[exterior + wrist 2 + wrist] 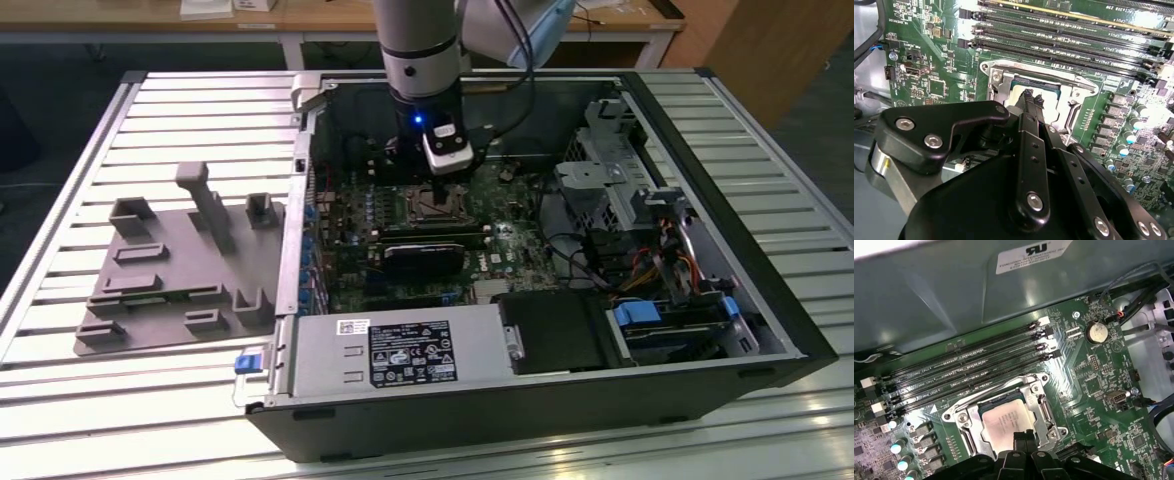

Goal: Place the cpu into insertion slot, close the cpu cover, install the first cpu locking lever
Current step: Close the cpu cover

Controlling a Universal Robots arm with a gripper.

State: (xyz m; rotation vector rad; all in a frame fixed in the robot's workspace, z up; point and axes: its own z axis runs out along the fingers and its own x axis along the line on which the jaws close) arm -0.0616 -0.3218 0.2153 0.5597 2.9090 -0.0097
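Going left to right in the exterior view, we see a grey fixture block point(174, 270) on the slatted desk point(80, 400), well apart from the fingers point(435, 186), which hang over the motherboard point(400, 240) inside the open computer case point(721, 250). In both wrist views our fingers point(1023, 436) are drawn narrow, tips together, just above the cpu point(1006, 420) lying in the insertion slot point(985, 409); the cpu cover point(1038, 405) frames it.
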